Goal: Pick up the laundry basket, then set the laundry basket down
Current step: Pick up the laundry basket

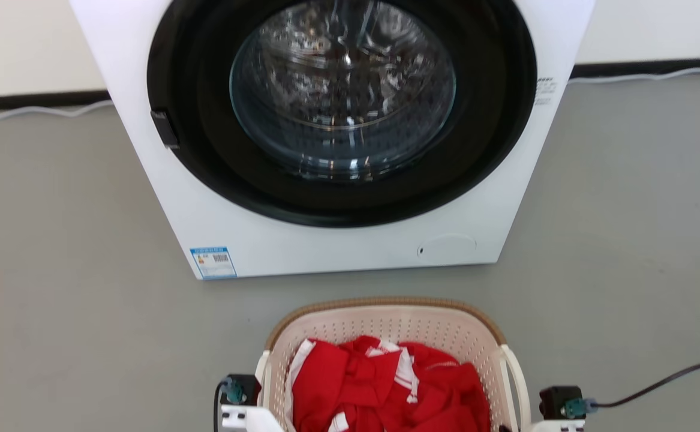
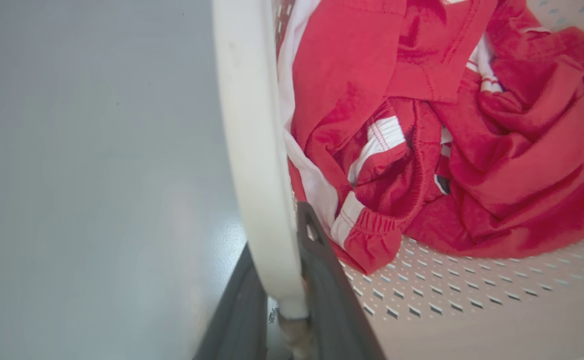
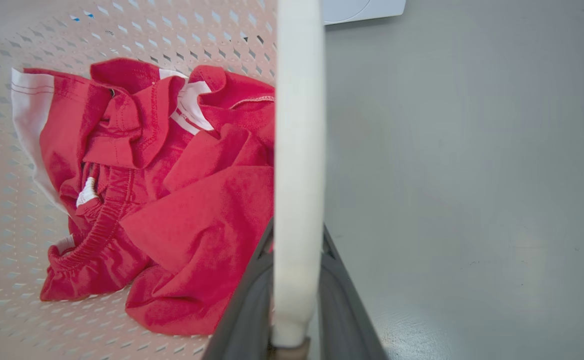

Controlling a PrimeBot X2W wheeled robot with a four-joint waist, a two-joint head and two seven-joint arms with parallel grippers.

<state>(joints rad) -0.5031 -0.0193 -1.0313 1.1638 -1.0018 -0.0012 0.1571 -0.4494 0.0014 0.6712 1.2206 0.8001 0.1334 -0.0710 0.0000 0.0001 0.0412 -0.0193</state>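
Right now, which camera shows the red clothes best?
Right wrist view: the red clothes lie almost whole in the laundry basket. Left wrist view crops them at top and right; head view cuts them at its bottom edge.

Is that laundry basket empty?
No, crumpled red and white clothing lies heaped inside the laundry basket.

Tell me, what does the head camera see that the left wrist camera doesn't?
Head view adds: the white washer with its round glass door, and a dark cable at the right gripper. Left wrist view adds: the left gripper shut on the laundry basket's white handle. Both share: the basket, red clothes inside it, grey floor.
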